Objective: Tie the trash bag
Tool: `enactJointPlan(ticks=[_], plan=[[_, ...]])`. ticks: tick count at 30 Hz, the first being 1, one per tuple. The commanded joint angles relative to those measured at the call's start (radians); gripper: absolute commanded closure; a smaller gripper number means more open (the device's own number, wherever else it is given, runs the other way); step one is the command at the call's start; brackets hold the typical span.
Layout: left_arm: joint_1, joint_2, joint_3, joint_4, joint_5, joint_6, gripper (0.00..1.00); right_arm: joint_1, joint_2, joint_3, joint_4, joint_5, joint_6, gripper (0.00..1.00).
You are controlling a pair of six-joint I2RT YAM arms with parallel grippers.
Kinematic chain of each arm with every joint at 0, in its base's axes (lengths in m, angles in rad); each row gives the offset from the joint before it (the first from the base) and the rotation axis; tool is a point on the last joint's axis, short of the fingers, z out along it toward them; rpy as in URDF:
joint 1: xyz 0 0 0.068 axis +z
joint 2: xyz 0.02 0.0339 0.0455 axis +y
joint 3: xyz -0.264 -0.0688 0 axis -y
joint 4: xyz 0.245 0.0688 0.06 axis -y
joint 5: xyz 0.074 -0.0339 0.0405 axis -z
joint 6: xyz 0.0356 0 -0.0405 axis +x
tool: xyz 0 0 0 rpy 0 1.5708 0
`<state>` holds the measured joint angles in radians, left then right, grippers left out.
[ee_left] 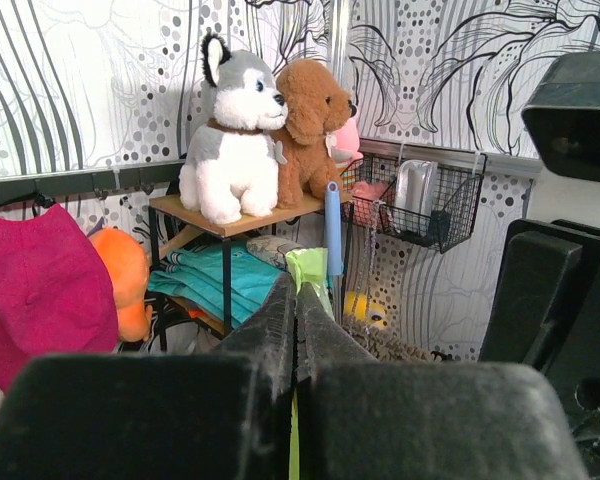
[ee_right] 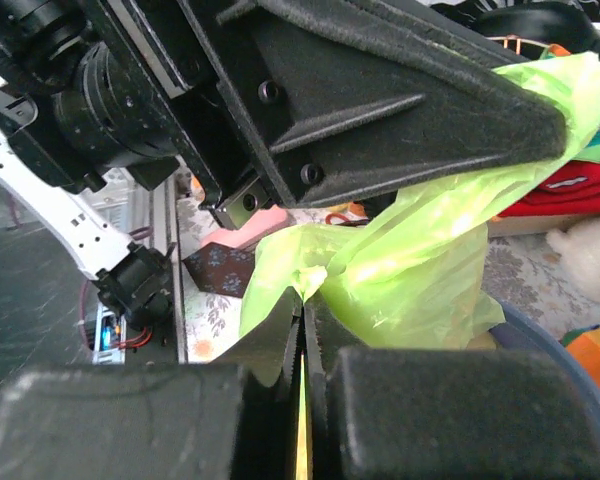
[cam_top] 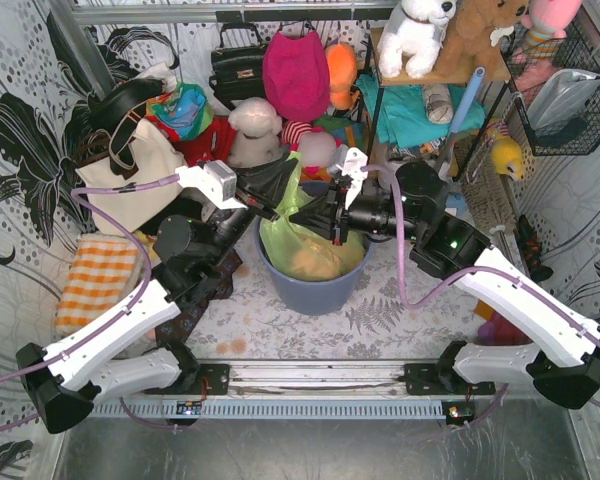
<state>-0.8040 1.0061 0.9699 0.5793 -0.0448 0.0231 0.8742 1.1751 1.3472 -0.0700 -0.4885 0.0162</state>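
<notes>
Step, likely: forming knot | bag [cam_top: 315, 255] in bin [cam_top: 310, 297], mouth gathered above it | left gripper [ee_left: 295, 300] pinched on one bag flap, right gripper [ee_right: 303, 305] pinched on another | next: cross flaps, taut.

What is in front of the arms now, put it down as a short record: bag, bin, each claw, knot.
trash bag: lime-green, sitting in the bin, top drawn upward
bin: blue-grey, round, upright
left claw: shut on the trash bag's film
right claw: shut on the trash bag's film
claws' position: tips close together above the bin
contents: tan paper showing through the film
knot: no finished knot visible
</notes>
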Motion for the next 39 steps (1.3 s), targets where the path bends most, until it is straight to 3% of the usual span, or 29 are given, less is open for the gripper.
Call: enactJointPlan(ticks=[1, 10, 16, 22, 28, 39], plan=[[0.006, 0.005, 0.042, 0.018, 0.002, -0.002, 1.00, 0.055, 0.015, 0.060, -0.058, 0.188, -0.067, 1.00], [0.006, -0.001, 0.038, -0.004, 0.006, 0.004, 1.00, 0.126, 0.048, 0.233, -0.257, 0.467, 0.023, 1.00], [0.006, -0.043, -0.008, 0.133, 0.231, -0.006, 1.00, 0.126, 0.074, 0.370, -0.309, 0.710, 0.097, 1.00], [0.006, -0.049, 0.006, 0.225, 0.411, -0.031, 1.00, 0.126, 0.122, 0.436, -0.256, 0.859, 0.139, 1.00], [0.006, 0.019, 0.090, 0.273, 0.571, -0.057, 1.00, 0.124, 0.233, 0.598, -0.227, 0.808, 0.118, 1.00], [0.007, 0.215, 0.332, 0.255, 0.743, -0.038, 1.00, 0.072, 0.518, 1.084, -0.412, 0.562, 0.162, 1.00]])
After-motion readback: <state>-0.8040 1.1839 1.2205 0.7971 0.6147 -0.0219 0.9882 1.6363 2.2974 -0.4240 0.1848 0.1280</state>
